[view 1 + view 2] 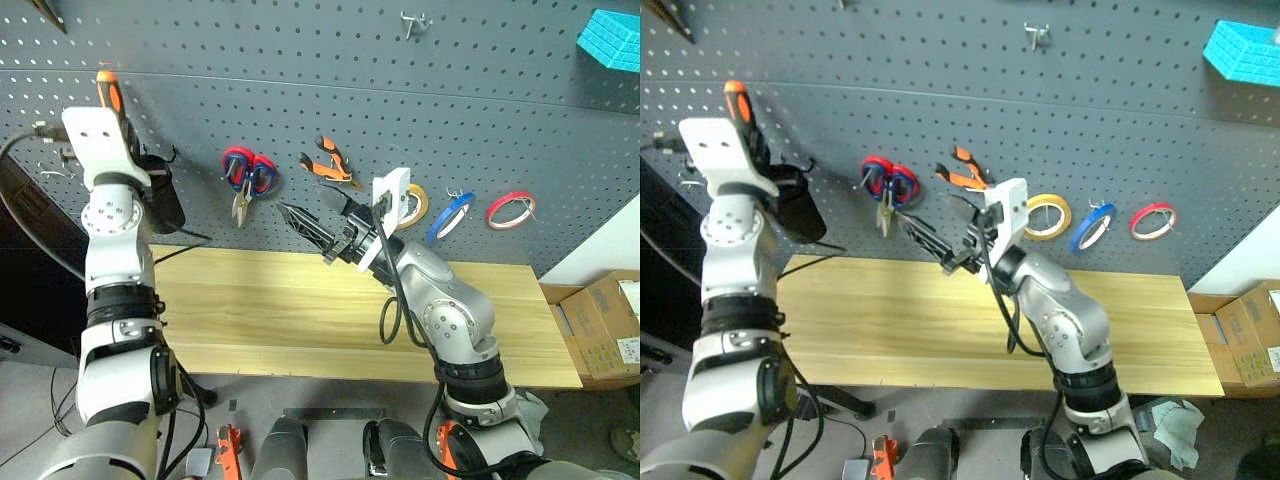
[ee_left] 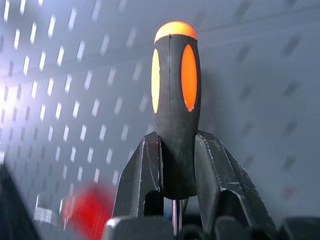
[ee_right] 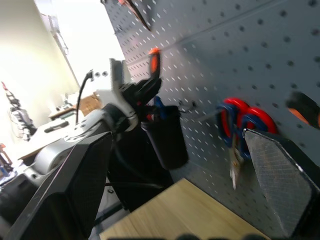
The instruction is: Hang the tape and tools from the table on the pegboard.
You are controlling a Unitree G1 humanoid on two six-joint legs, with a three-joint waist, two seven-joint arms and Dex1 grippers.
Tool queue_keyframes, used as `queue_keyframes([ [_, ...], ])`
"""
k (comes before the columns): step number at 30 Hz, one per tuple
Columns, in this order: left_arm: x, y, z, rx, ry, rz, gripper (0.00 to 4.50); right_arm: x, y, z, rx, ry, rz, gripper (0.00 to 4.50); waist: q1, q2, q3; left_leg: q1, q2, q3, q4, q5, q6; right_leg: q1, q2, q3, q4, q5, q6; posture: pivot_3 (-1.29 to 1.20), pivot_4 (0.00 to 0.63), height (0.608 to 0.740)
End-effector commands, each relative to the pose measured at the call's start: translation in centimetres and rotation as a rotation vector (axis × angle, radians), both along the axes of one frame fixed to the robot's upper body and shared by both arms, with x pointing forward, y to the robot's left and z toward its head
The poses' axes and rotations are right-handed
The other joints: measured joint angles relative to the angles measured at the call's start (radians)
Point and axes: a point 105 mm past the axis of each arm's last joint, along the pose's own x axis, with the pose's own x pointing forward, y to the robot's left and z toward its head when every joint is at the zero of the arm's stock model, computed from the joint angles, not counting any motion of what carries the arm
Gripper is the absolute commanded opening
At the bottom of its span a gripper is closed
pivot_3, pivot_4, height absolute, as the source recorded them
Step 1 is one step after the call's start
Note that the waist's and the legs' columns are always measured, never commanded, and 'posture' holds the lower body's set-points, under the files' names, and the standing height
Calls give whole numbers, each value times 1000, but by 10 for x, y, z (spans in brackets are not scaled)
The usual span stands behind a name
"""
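With pliers (image 1: 331, 163) and blue tape (image 1: 450, 216) already hanging on the pegboard (image 1: 330, 60), the left gripper (image 2: 175, 165) pinches the last screwdriver (image 2: 175, 100) upright between its jaws near the black cup (image 3: 167, 137), while the right gripper (image 1: 300, 222) is spread empty above the bare tabletop (image 1: 300, 310).

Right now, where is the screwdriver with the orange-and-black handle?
The screwdriver is gripped in the left gripper, handle up, held close to the pegboard on the robot's left, above the black cup and left of the red-handled scissors.
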Motion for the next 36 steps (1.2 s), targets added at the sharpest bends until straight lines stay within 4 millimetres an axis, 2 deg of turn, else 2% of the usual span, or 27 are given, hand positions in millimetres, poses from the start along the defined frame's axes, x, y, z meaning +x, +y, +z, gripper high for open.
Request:
queue_keyframes([
  [1,-7,0,17,-8,-62,2,1792,-5,-3,14,24,-58,-7,4500,0,-1,-1,0,0,0,0,0,0,0,0,0,0,0,0,217,85,740],
  [7,-16,0,13,-33,-64,12,3921,-5,-3,14,17,-62,-7,4500,-7,-1,-2,3,0,1,0,0,0,1,0,1,2,0,0,210,80,740],
  [9,-21,-3,11,-38,-64,11,4470,-6,-4,13,6,-69,-11,4500,-7,-1,-4,3,0,1,0,0,0,1,0,1,2,0,0,206,78,740],
  [10,-23,-5,12,-38,-67,11,4470,-6,-4,12,-1,-73,-13,4500,-7,-2,-5,3,0,1,0,0,0,1,0,1,2,0,0,204,78,740],
  [13,-35,-24,33,40,-114,-18,4470,-10,-9,14,-38,-118,-25,4500,-5,-4,-7,3,0,1,1,0,0,1,0,2,2,0,0,201,71,740],
  [15,-43,-48,54,130,-159,-83,4470,-11,-16,21,-46,-154,-62,4500,-1,-6,-8,3,0,1,1,0,0,2,0,1,2,0,0,201,68,740],
  [17,-49,-67,64,196,-183,-136,4470,-11,-23,26,-55,-181,-101,4500,3,-7,-11,2,0,1,1,1,0,2,0,1,2,0,0,201,66,740],
  [20,-55,-106,64,269,-177,-263,4470,-11,-37,24,-138,-248,-205,4500,3,-4,-20,4,0,1,1,1,-1,4,0,2,0,0,0,198,65,740],
  [22,-59,-135,33,259,-100,-368,4470,-9,-56,5,-250,-269,-342,4500,3,-1,-28,6,-1,3,1,1,-1,8,-1,3,-2,0,1,192,63,740],
  [24,-62,-149,-6,182,11,-422,4470,-8,-73,-20,-361,-250,-438,4500,1,5,-43,16,-2,5,-2,-1,-1,19,-2,4,-6,-4,5,181,64,740],
  [26,-71,-154,-49,87,131,-435,4470,-5,-96,-47,-426,-167,-554,4500,-4,6,-44,22,-3,9,-2,-4,-1,22,-4,7,-3,-10,5,172,63,740],
  [29,-84,-149,-99,-24,283,-401,4470,-6,-119,-82,-553,-100,-642,4500,-28,7,-45,24,-1,9,-1,-3,-1,21,-2,8,-1,-12,0,157,62,740],
  [32,-95,-133,-146,-195,409,-333,4470,-8,-144,-119,-613,34,-734,4500,-34,8,-47,26,1,8,-1,-3,0,21,0,8,2,-11,-2,148,49,740],
  [36,-102,-118,-189,-261,549,-283,4470,-9,-171,-149,-594,195,-856,4500,-45,15,-56,34,1,6,0,-3,0,29,1,7,-3,-11,-3,137,35,740],
])
